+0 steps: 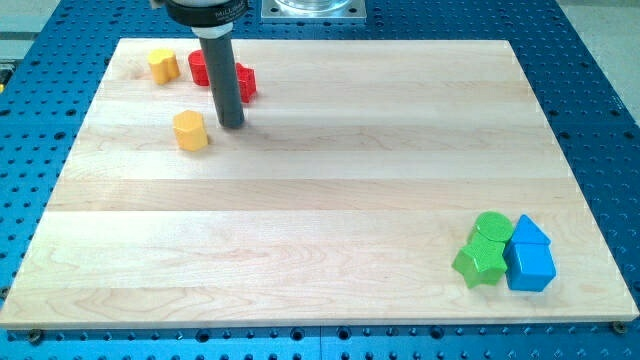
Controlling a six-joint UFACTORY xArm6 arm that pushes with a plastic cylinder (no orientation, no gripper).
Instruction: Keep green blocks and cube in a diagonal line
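Green blocks, a round one and a star-like one, are clustered touching the blue cube at the worktop's lower right. Light, rigid and easily slid, they should be pushed at flat sides. No fingers exist; my tip is seen well apart, near the yellow block.

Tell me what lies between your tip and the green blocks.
Nothing: the camera view shows bare board from my tip to the green blocks.
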